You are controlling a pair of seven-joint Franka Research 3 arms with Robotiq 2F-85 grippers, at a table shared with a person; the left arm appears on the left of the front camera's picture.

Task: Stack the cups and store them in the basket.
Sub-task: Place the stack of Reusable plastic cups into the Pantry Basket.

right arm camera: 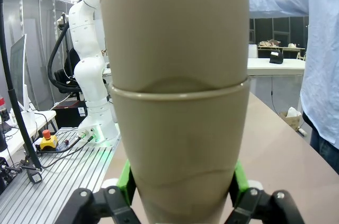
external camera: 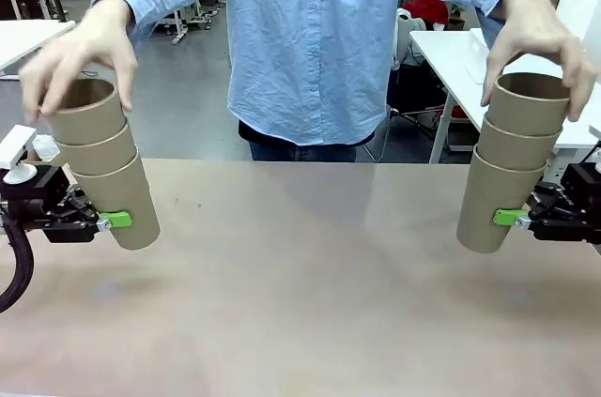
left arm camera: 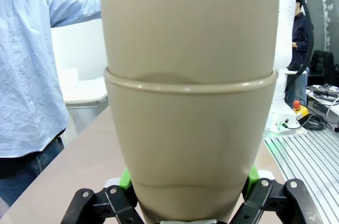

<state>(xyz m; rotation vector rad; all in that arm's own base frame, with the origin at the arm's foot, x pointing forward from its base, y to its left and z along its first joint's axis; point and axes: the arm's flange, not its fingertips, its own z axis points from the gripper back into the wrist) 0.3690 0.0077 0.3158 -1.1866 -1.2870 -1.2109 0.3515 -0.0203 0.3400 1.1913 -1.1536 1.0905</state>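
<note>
Two stacks of tan paper cups hang above the table. My left gripper (external camera: 115, 221) is shut on the bottom cup of the left stack (external camera: 105, 172), three cups nested. That stack (left arm camera: 190, 102) fills the left wrist view between the green pads (left arm camera: 125, 179). My right gripper (external camera: 512, 218) is shut on the bottom cup of the right stack (external camera: 509, 164), also three cups, seen close in the right wrist view (right arm camera: 177, 107). The person's hands (external camera: 75, 50) (external camera: 540, 36) rest over the top cup of each stack. The basket is out of view.
The brown table (external camera: 300, 294) stretches between the two stacks. The person in a light blue shirt (external camera: 315, 40) stands at the far edge. White tables (external camera: 460, 54) stand behind.
</note>
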